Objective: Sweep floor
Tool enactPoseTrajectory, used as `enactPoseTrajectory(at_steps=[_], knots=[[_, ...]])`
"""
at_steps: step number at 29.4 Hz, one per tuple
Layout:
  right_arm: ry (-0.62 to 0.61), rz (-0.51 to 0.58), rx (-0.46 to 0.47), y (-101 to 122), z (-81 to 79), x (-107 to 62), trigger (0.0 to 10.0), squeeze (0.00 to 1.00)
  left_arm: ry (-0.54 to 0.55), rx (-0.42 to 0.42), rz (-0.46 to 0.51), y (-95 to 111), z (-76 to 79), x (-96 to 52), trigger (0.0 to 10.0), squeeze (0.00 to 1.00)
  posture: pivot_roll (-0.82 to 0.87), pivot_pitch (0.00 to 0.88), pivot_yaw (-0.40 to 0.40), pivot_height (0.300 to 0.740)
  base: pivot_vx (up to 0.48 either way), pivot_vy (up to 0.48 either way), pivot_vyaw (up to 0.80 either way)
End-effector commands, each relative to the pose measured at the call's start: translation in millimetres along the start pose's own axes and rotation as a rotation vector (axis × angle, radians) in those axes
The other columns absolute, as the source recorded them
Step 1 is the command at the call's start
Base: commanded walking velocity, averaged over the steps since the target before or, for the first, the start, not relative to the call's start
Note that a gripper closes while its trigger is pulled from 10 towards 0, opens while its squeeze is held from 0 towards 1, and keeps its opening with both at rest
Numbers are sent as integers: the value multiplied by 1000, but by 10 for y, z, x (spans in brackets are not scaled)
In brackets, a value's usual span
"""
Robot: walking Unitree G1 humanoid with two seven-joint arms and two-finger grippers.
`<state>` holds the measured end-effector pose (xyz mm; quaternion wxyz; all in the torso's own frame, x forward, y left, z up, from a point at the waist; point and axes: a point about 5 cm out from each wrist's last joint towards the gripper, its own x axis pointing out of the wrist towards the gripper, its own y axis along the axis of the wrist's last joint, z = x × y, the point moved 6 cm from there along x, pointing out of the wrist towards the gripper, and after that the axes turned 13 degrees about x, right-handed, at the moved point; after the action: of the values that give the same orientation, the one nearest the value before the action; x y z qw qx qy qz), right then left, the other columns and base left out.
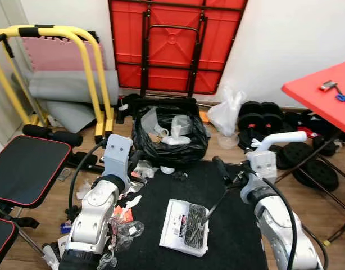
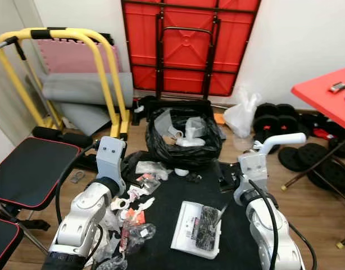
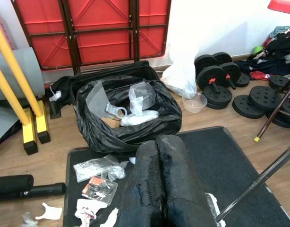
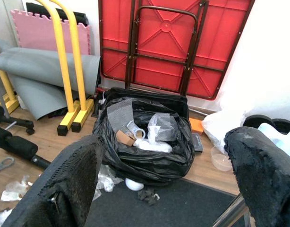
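You are looking down at a black mat where a white dustpan is lying with a brush resting on it. Your left tool is pointing at the trash bag, fingers pressed together. Your right tool is standing wide, its fingers framing the same bag. Scraps are littering the mat's left edge.

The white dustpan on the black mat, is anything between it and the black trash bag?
Yes. A small dark scrap and a white ball-like bit lie on the mat between the dustpan and the trash bag.
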<state>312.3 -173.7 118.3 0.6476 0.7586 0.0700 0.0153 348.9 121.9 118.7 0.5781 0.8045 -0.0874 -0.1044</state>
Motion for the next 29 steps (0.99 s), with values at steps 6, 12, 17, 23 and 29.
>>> enactPoseTrajectory(at_steps=[6, 12, 17, 23, 29], knots=[[-11, -3, -6, -18, 34, -14, 10000, 0, 10, -6, -10, -11, -5, 4, 4275, 0, -191, 32, -111, 740, 0, 0, 0], [-9, -4, -10, -16, 27, -16, 10000, 0, 9, -1, -11, -9, -10, -1, 4353, 0, -190, 33, -111, 740, 0, 0, 0], [-4, -2, -16, -13, 27, -12, 10000, 0, 8, 1, -7, -1, -17, 5, 4902, 0, -191, 34, -110, 740, 0, 0, 0], [8, 1, -19, 7, 26, -12, 10000, 0, 22, 16, 11, 45, -77, 22, 10000, 0, -193, 39, -112, 740, 0, 0, 0], [14, 2, -27, 29, 30, -6, 10000, 0, 30, 34, 32, 95, -112, 31, 10000, 0, -197, 43, -108, 740, 0, 0, 0]])
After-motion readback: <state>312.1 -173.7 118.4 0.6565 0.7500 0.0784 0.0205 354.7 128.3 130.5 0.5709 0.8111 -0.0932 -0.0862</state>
